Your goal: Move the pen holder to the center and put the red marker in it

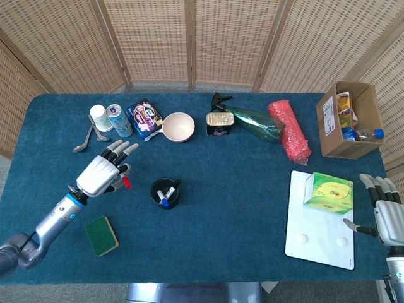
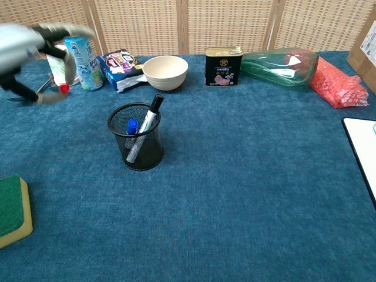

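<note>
Fingers of the left hand (image 1: 101, 175) pinch the red marker (image 1: 125, 182), raised off the table, red cap pointing toward the mesh pen holder (image 1: 165, 192), which stands just right. Right hand (image 1: 386, 211) idles open, far off.

Table (image 1: 252, 208) covered edge to edge in dark teal-blue cloth with a fine fabric texture. Behind it a folding screen (image 1: 151, 38) of woven wicker panels in light wooden frames (image 1: 191, 41), angled in a zigzag and closing off the whole back; same screen (image 2: 141, 26) fills the top of the chest view. Strip of grey floor (image 1: 158, 85) shows between screen and table edge. Lighting even and bright, soft shadows only.
</note>
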